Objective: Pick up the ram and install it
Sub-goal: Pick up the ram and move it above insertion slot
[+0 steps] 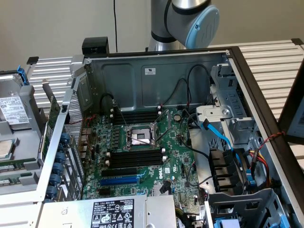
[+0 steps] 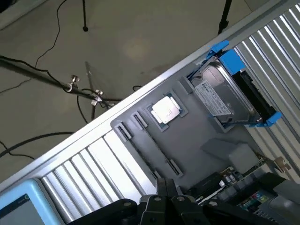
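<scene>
The dark metal gripper (image 2: 164, 204) has its jaws pressed together above a grey moulded plastic tray (image 2: 201, 140) on the ribbed metal desk (image 2: 108, 161). The thin green ram stick (image 1: 16, 164) sits in that tray beside a square silver processor (image 2: 165, 110) and a blue-framed, white-labelled hard drive (image 2: 225, 93). All of these lie to the exterior view's left of the open steel computer case (image 1: 156, 71).

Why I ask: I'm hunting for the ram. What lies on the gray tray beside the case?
A processor chip and a hard drive in a blue bracket lie on the gray tray; the gripper covers part of it.
</scene>
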Action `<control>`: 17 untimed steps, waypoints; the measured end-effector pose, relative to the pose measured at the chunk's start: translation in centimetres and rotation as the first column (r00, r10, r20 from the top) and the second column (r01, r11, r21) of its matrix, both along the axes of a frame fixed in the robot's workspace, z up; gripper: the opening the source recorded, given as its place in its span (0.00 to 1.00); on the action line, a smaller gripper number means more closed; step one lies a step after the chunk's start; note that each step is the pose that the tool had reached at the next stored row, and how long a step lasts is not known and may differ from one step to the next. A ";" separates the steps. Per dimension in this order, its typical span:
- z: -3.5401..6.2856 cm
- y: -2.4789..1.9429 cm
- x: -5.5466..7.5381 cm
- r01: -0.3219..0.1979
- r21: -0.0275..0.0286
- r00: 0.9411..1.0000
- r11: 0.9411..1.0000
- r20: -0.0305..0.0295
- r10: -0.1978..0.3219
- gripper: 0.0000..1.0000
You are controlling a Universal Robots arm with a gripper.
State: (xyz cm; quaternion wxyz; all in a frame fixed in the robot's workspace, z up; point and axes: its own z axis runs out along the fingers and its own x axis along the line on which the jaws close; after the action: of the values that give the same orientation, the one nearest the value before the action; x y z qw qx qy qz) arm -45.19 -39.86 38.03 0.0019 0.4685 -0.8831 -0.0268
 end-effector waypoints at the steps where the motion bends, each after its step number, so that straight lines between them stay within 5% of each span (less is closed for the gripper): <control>1: 0.00 0.00 0.0 -0.018 0.000 1.000 1.000 0.000 0.018 0.10; 9: 0.00 0.00 0.0 -0.162 0.000 0.987 0.987 0.000 0.162 0.10; 17: 0.00 0.00 -0.2 -0.299 0.000 0.954 0.954 0.000 0.299 0.10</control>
State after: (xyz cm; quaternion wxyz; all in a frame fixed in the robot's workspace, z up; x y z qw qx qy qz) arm -45.37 -39.86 38.03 0.0060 0.5965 -0.8021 -0.0262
